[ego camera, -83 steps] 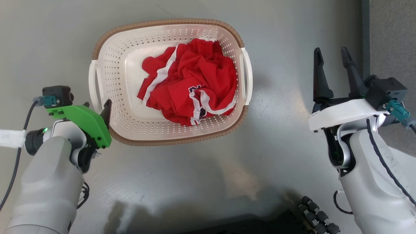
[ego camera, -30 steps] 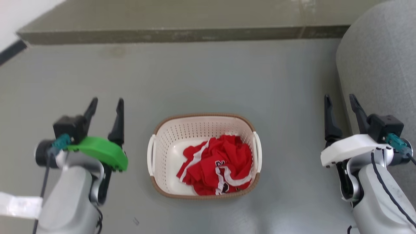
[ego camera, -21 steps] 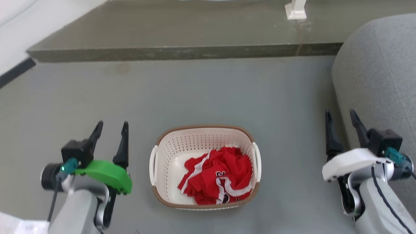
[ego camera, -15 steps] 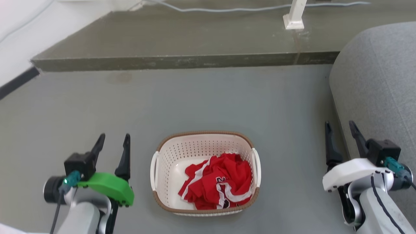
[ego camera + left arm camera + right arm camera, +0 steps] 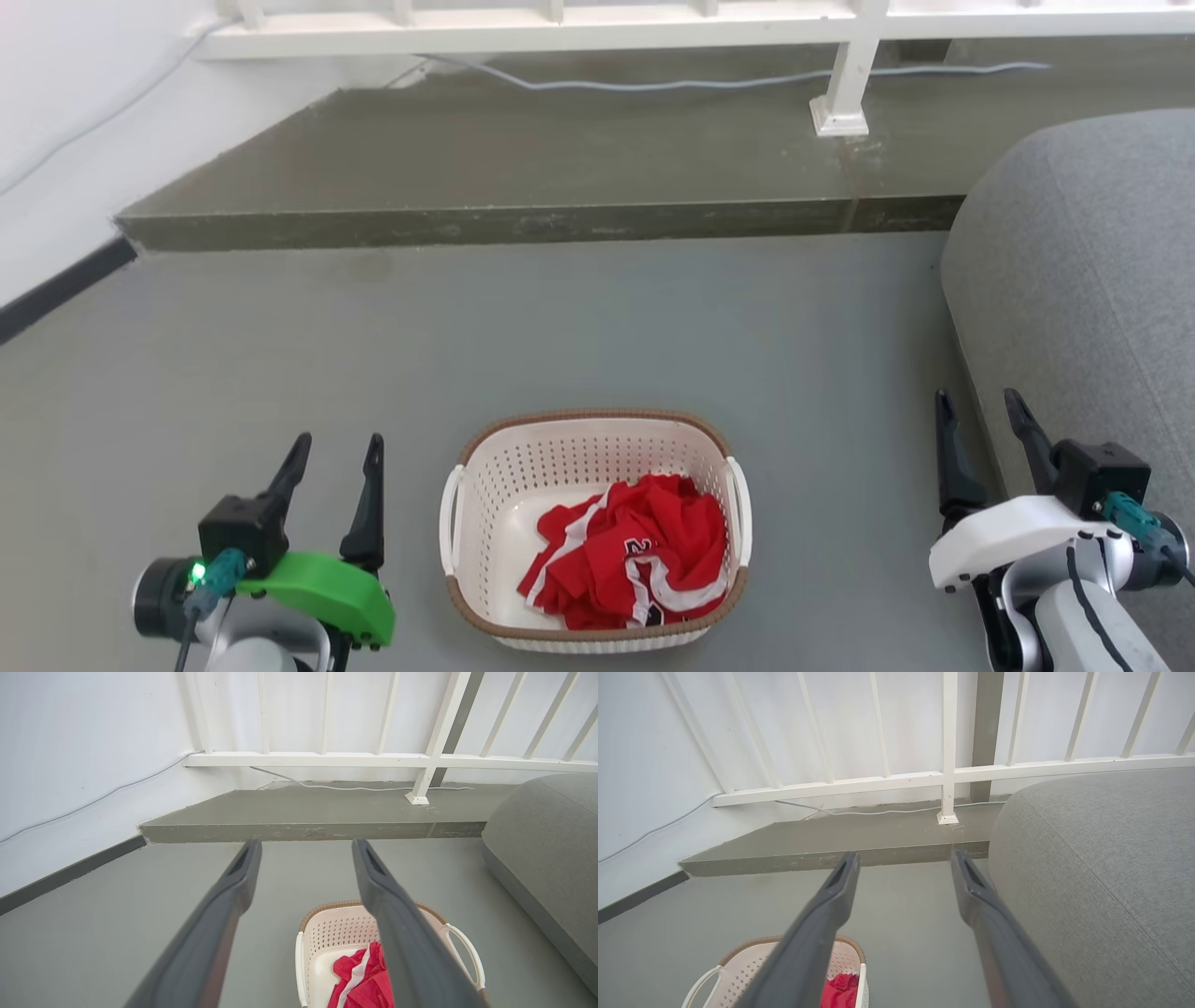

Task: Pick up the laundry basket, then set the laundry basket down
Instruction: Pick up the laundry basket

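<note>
Two empty claws: my left gripper (image 5: 339, 441) and right gripper (image 5: 976, 399) both hang with fingers apart. The laundry basket (image 5: 579, 457) sits on the grey floor (image 5: 597, 317) between them, its long axis running side to side. My left gripper is nearer; the right gripper stands well apart.

laundry basket (image 5: 485, 485): cream-white, perforated, brown woven rim | garment (image 5: 635, 560): red, white stripes | floor (image 5: 560, 327): grey | railing (image 5: 653, 23): white
</note>
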